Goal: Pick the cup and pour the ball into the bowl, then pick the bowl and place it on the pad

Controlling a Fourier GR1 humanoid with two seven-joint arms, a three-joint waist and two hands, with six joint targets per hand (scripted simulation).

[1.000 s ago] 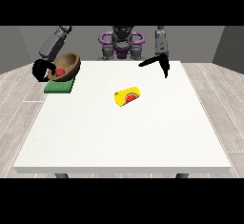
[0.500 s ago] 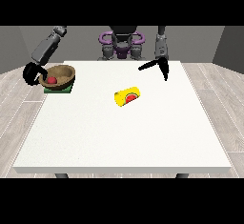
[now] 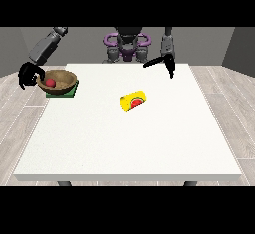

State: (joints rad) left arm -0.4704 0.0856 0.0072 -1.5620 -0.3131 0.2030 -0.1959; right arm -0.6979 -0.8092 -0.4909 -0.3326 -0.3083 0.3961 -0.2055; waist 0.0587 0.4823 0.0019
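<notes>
A brown bowl (image 3: 60,81) is held slightly tilted just over the green pad (image 3: 70,93) at the table's left edge. A red ball (image 3: 50,82) lies inside the bowl. The hand at the view's left (image 3: 28,74) is at the bowl's left rim, its fingers curled round that rim. A yellow cup (image 3: 133,101) with a red mark lies on its side near the middle of the table, away from both hands. The hand at the view's right (image 3: 168,60) hovers above the far table edge with its fingers straight and holds nothing.
The white table (image 3: 129,143) stretches wide towards the camera. The robot's torso (image 3: 127,46) stands behind the far edge. The pad and bowl are close to the table's left edge.
The bowl, held tilted above the pad a second ago, has come down and is now held slightly tilted just over it. The hand at the view's left moved slightly left. The other hand rose slightly.
</notes>
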